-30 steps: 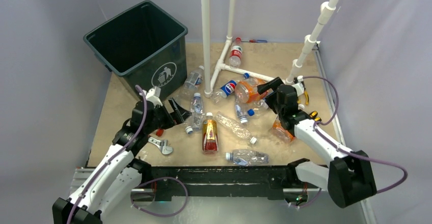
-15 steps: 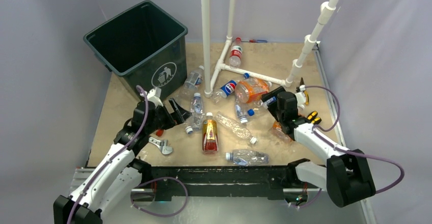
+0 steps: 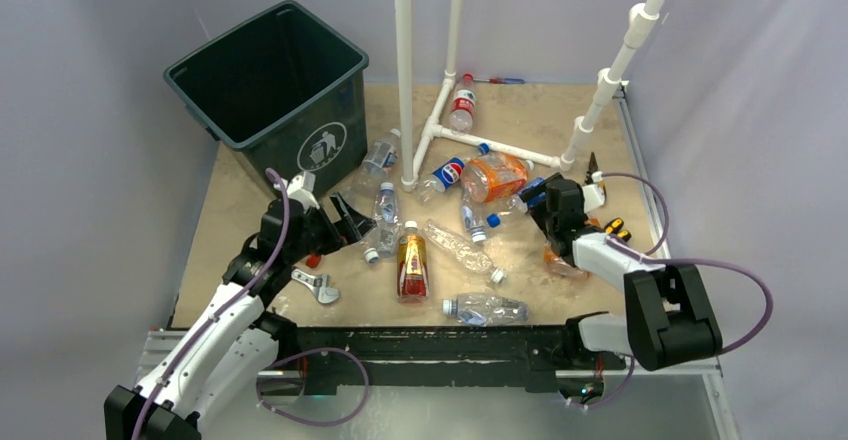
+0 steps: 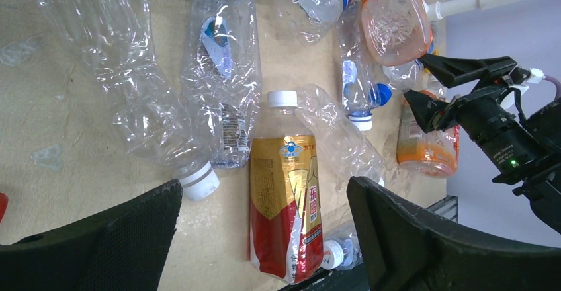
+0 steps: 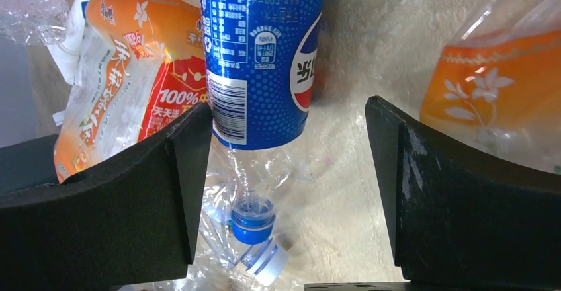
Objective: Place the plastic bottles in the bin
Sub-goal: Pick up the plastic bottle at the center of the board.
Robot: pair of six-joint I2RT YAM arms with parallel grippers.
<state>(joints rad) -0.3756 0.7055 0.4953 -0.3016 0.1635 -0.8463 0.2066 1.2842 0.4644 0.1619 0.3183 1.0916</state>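
On the table [image 3: 600,120], about twelve plastic bottles [image 3: 411,263], one bin [image 3: 300,140], left end effector [image 3: 350,216] and right end effector [image 3: 535,196] both spread

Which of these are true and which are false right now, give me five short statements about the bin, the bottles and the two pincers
1. The bin stands upright. True.
2. The left pincer is shut on a bottle. False: it is open, holding nothing, above the gold-and-red bottle.
3. The blue-labelled bottle lies between the open fingers of the right pincer. True.
4. The gold-and-red bottle has a blue cap. False: its cap is white.
5. The wrench lies inside the bin. False: it lies on the table.
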